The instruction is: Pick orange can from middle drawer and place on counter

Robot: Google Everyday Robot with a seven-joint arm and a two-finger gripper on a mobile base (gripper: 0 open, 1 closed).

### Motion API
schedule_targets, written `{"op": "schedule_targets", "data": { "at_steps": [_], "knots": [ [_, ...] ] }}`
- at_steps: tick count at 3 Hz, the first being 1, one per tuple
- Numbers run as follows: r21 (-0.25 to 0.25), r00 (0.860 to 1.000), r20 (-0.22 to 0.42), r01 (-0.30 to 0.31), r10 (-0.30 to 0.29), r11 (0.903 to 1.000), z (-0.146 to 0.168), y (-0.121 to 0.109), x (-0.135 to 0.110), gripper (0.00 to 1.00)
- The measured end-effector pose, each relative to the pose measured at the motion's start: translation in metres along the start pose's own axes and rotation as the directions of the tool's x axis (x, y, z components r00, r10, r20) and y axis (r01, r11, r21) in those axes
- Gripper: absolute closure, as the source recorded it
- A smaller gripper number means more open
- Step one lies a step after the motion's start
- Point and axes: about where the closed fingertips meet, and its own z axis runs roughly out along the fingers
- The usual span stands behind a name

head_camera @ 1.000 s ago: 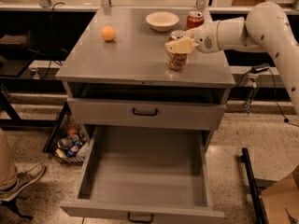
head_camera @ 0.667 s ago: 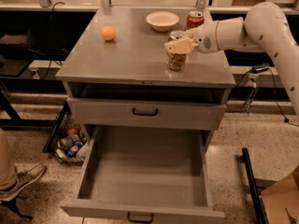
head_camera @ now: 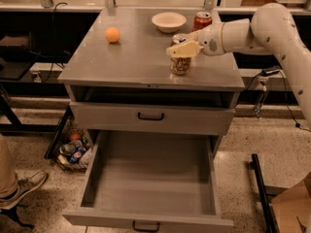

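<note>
While the middle drawer (head_camera: pixel 153 178) stands pulled open below, the orange can (head_camera: pixel 181 66) sits upright on the surface (head_camera: pixel 131 57), near its front right corner. The hand (head_camera: pixel 183 49) is at the can's upper half, reaching in over the right edge; whether it clamps I cannot tell.

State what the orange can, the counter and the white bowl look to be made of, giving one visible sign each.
Orange can: likely metal, by its silver top; mottled body. Counter: probably painted metal or laminate, smooth grey, slightly glossy. Bowl: perhaps ceramic or plastic, plain off-white. The end effector sits at the can's top.
</note>
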Motion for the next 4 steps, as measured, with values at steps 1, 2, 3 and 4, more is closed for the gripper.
{"op": "schedule_targets", "data": {
  "at_steps": [1,2,3,4],
  "knots": [
    [0.007,1.000,0.006,0.002,-0.002,1.0000,-0.003,-0.001,-0.001,0.00],
    [0.029,1.000,0.009,0.009,-0.010,0.9995,-0.012,-0.004,-0.002,0.00],
    [0.114,0.997,0.050,0.058,-0.064,0.9918,-0.050,0.004,-0.022,0.00],
    [0.271,0.985,0.107,0.101,-0.135,0.9572,-0.115,0.021,-0.039,0.00]
  ]
}}
